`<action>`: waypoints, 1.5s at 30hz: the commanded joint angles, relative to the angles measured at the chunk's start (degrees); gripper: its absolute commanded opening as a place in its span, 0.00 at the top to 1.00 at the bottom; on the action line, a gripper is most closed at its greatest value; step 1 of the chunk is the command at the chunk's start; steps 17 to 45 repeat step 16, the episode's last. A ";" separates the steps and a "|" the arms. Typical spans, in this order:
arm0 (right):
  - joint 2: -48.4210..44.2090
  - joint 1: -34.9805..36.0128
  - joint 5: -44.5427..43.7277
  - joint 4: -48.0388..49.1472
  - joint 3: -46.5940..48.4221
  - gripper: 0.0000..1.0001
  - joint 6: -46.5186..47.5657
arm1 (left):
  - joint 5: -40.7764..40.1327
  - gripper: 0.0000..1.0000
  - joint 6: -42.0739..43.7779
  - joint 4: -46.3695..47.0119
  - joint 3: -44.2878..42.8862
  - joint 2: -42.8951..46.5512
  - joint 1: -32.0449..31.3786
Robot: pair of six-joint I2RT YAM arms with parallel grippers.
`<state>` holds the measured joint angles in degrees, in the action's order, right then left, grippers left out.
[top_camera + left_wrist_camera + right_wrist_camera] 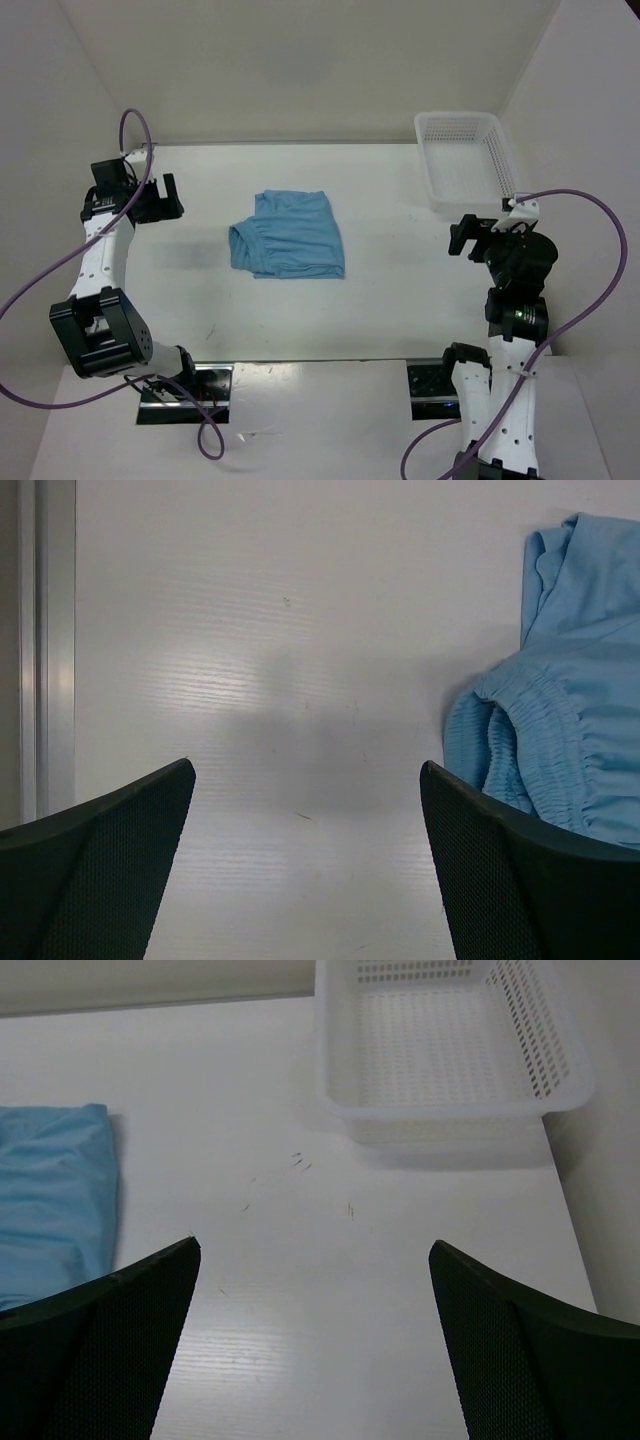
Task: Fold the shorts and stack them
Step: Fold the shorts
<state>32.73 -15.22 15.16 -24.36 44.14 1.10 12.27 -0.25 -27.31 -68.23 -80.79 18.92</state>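
Top external view: I find the shorts (288,236) lying in the middle of the table (400,300), a compact bundle with the waistband to the left, apparently folded once. I judge the final fold and the stacking outstanding. They are well apart from the basket (465,160) at far right. The left gripper (165,195) hangs left of the shorts and the right gripper (462,238) near the basket; both have jaws apart, holding nothing.
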 commanded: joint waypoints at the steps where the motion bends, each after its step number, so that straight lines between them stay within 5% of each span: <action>1: -1.35 -0.95 -1.79 2.12 -0.81 0.00 -1.89 | 1.44 0.00 0.25 2.09 0.64 0.29 -0.02; 16: -13.03 -3.32 1.01 3.35 -3.18 0.00 -3.04 | 1.37 0.00 0.25 3.23 2.75 3.54 -0.02; 45: -13.03 -3.32 1.01 3.35 -3.18 0.00 -3.04 | 1.37 0.00 0.25 3.23 2.75 3.54 -0.02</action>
